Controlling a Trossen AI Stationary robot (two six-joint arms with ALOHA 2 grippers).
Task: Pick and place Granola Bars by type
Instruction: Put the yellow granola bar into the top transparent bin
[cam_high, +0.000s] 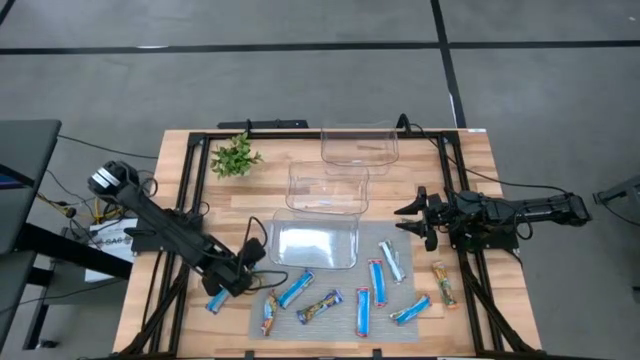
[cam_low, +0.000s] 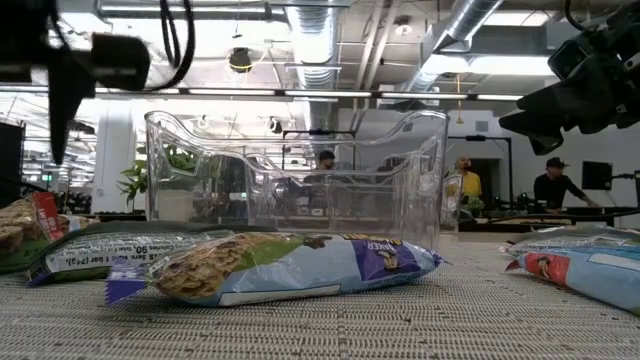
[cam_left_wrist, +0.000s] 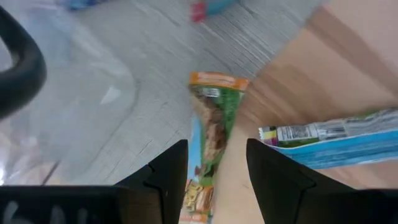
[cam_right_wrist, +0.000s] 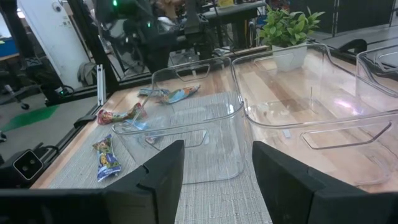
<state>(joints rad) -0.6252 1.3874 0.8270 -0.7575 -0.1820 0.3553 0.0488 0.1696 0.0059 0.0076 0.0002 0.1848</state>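
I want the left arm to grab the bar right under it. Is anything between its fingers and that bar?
Nothing visible. The left gripper hangs open directly over the orange-and-green bar, with only air between. A blue bar lies beside it, apart and off the path.

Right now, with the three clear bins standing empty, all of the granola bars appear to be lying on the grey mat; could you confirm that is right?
Not quite. The three clear bins are empty, but not every bar is on the grey mat. The high view shows an orange-brown bar on bare wood right of the mat, and a blue bar on wood by the left gripper.
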